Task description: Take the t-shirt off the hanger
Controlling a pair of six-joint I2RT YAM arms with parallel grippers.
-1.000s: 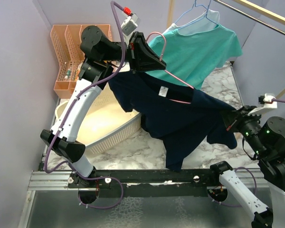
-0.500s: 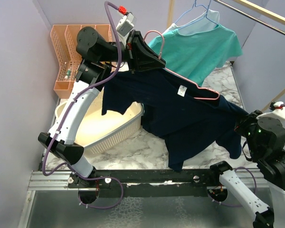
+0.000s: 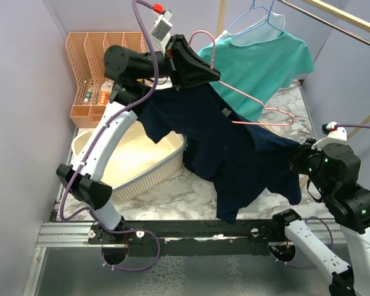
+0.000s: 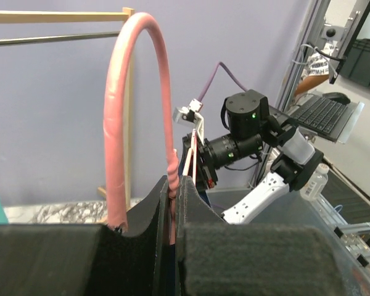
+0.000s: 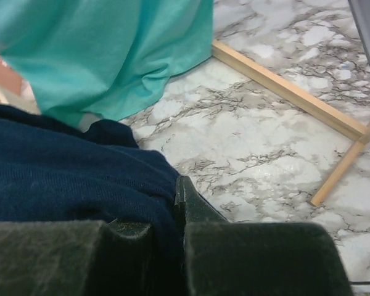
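Your left gripper (image 4: 172,209) is clenched on the neck of the pink hanger (image 4: 120,123), held high. Your right gripper (image 5: 177,206) is clamped on a fold of the navy t-shirt (image 3: 234,160), which stretches between them above the marble table (image 3: 172,194). One hanger arm shows bare; the other looks buried in the cloth. Draw the shirt left and down along that buried arm, lift the hanger away rightward, and steer clear of the teal t-shirt (image 3: 259,61) behind.
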